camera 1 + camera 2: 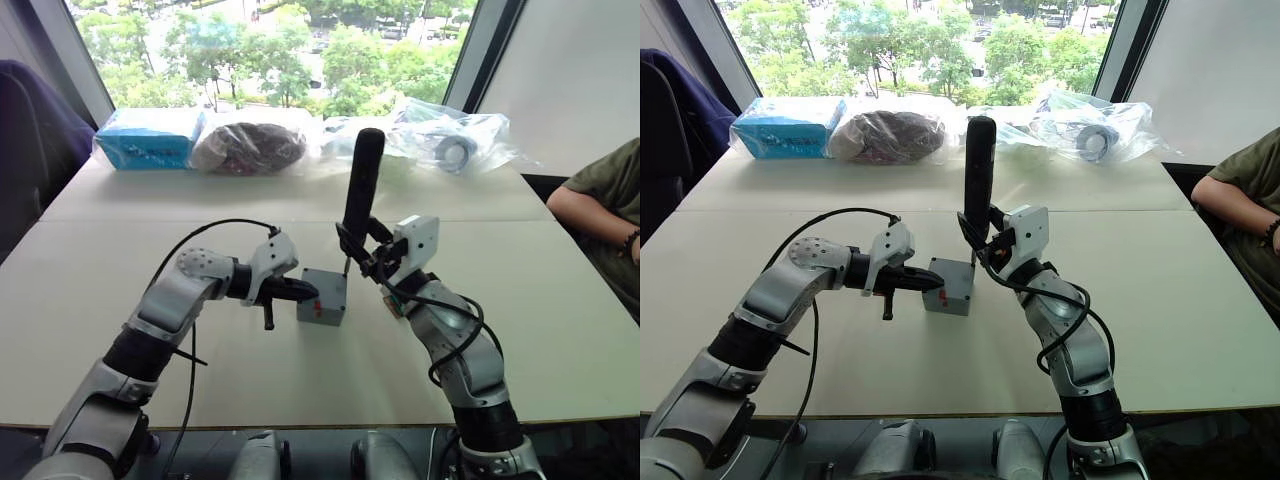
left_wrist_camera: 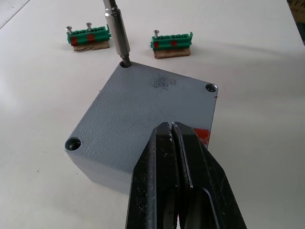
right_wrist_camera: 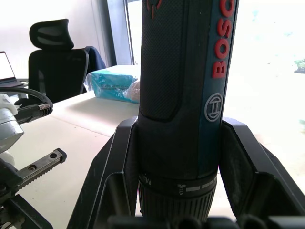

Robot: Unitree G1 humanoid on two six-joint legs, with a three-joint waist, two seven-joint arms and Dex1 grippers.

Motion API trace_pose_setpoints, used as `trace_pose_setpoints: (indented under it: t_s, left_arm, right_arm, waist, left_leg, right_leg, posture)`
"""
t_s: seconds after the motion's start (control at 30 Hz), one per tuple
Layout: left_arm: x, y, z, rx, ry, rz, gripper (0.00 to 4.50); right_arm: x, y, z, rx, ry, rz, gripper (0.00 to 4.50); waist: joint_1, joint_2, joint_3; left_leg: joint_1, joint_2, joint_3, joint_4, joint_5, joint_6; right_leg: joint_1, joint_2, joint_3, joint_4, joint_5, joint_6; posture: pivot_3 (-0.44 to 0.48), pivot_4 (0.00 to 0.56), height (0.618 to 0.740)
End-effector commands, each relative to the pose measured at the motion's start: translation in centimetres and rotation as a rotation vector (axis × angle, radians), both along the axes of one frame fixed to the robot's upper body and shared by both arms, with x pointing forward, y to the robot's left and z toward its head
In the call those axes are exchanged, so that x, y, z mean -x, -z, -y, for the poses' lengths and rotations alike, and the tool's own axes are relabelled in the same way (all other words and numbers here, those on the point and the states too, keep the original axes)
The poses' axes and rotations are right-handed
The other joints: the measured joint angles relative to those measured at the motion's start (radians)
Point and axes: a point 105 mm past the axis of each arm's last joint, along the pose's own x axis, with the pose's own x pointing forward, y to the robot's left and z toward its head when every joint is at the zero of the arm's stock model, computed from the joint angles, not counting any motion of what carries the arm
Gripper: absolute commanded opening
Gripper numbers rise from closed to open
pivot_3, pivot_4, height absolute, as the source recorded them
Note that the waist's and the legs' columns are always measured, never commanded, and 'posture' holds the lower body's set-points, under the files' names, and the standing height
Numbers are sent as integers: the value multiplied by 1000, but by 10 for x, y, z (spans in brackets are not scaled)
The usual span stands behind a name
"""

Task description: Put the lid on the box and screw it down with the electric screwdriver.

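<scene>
The grey lid [image 2: 138,114] sits on the grey box [image 1: 322,300] at the middle of the table, and the box wall carries a red mark [image 2: 203,135]. My left gripper [image 2: 171,127] is shut, and its tips lie on the lid's top near one edge. My right gripper [image 1: 371,262] is shut on the black electric screwdriver [image 1: 362,178], holding it upright. Its metal bit [image 2: 117,31] stands in the lid's corner screw hole. Empty screw holes show in two other corners of the lid.
Two green connector blocks [image 2: 88,37] [image 2: 172,42] lie on the table just to the right of the box. A blue packet [image 1: 150,138] and clear plastic bags [image 1: 452,140] line the far edge. A person's arm [image 1: 600,200] rests at the right edge. A black chair [image 3: 56,52] stands beyond the table.
</scene>
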Motion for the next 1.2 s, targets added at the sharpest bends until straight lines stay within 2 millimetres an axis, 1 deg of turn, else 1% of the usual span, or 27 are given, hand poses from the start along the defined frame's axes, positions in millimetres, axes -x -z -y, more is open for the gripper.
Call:
trace_pose_setpoints:
  t_s: [0.03, 0.13, 0.3, 0.5, 0.77, 0.93, 1.0, 1.03, 1.07, 1.1, 1.13, 1.17, 1.2]
  left_arm:
    - [2, 9, -2, -34, -6, -26, 0]
    - [2, 9, -2, -34, -8, -27, 0]
    - [3, 11, -2, -38, -8, -31, 0]
    - [3, 13, -2, -36, -9, -36, 0]
    - [3, 15, 0, -30, -11, -44, 0]
    - [6, 19, -1, -28, -17, -63, 0]
    - [7, 22, -2, -31, -19, -69, 0]
    - [7, 23, -2, -32, -18, -70, 0]
    - [8, 23, -2, -31, -18, -72, 0]
    - [9, 23, -2, -28, -18, -74, 0]
    - [9, 22, -2, -23, -19, -76, 0]
    - [9, 22, -2, -20, -20, -78, 0]
    - [9, 20, -3, -11, -25, -83, 0]
  right_arm:
    - [-4, 67, 15, 104, 72, -239, 1748]
    - [-4, 64, 14, 100, 66, -225, 1748]
    - [-5, 52, 13, 86, 61, -185, 1748]
    - [-6, 32, 14, 78, 62, -124, 1748]
    - [-5, 14, 14, 63, 49, -71, 1748]
    - [-3, -26, 16, 34, 36, 38, 1748]
    - [-1, -50, 19, 28, 26, 100, 1748]
    - [1, -58, 20, 27, 22, 120, 1748]
    - [3, -69, 21, 24, 14, 146, 1748]
    - [6, -84, 22, 13, 5, 180, 1748]
    - [11, -99, 22, -4, -12, 220, 1748]
    - [14, -109, 22, -15, -24, 246, 1748]
    - [19, -124, 22, -36, -37, 285, 1748]
  waist:
    - [0, 0, 0]
    - [0, 0, 0]
    - [0, 2, 1]
    - [0, 6, 3]
    - [0, 9, 5]
    - [0, 12, 9]
    - [1, 14, 10]
    - [2, 16, 11]
    - [2, 16, 12]
    - [3, 16, 12]
    - [3, 17, 13]
    - [2, 17, 15]
    - [1, 17, 17]
  left_leg:
    - [0, 0, 0, -1, 0, 0]
    - [0, 0, 0, -2, 0, -1]
    - [-1, 0, 0, -4, -1, -2]
    - [-3, 0, 0, -5, -2, -3]
    - [-4, -1, 0, -6, -2, -3]
    - [-6, -1, 0, -6, -2, -3]
    - [-9, -2, 0, -6, -2, -3]
    - [-12, -2, 0, -6, -2, -3]
    - [-16, -2, 0, -5, -1, -1]
    - [-21, -3, 0, -4, 0, -1]
    - [-24, -3, 0, -4, 1, -1]
    - [-24, -3, 0, -4, 1, -1]
    - [-25, -4, 0, -4, 1, -1]
  right_leg:
    - [0, 0, 0, -1, 0, 0]
    - [0, -1, 0, -2, 0, 0]
    - [0, -1, 0, -6, 0, 0]
    - [0, -1, 0, -11, 1, -2]
    - [-1, -2, 0, -13, 1, -2]
    - [-3, -2, 0, -13, 1, -2]
    - [-6, -2, 0, -13, 1, -2]
    - [-8, -2, 0, -13, 1, -2]
    - [-13, -3, -1, -13, 2, -3]
    - [-17, -3, -1, -12, 3, -4]
    - [-18, -3, -1, -12, 3, -4]
    - [-18, -3, -1, -12, 3, -4]
    - [-18, -4, -1, -12, 3, -4]
  posture:
    - [0, 150, 740]
    - [0, 150, 740]
    - [0, 150, 740]
    - [0, 150, 740]
    - [0, 150, 740]
    - [0, 150, 740]
    - [0, 150, 740]
    - [0, 150, 740]
    - [0, 150, 740]
    - [0, 150, 740]
    - [0, 150, 740]
    - [0, 150, 740]
    - [0, 150, 740]
